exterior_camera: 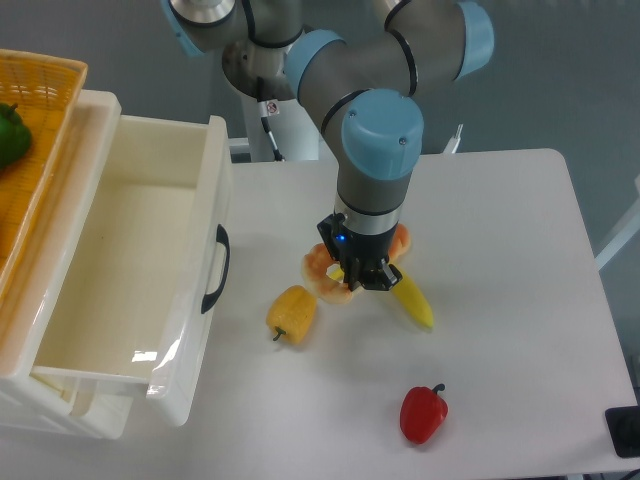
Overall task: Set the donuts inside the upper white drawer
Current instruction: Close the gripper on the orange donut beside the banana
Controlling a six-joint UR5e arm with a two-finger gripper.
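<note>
Gripper (362, 275) over the donuts (322, 275) at table centre, upper white drawer (140, 200) standing open at left.

We are seeing the arm (375, 150) reaching down near-vertical, wrist pointing at the table (500, 250), black fingers covering the spot between the two donuts: one ring is peeking out left of the fingers, the other showing only as an orange sliver at right. The jaws are nearly closed; we cannot tell whether they are touching the left donut. Banana (412, 300) is lying just right of the fingers, partly hidden. Yellow pepper (291, 312) is lying nearby, red pepper (423, 413) well apart toward the front. Woven basket (40, 110) is cut off at the left edge.
</note>
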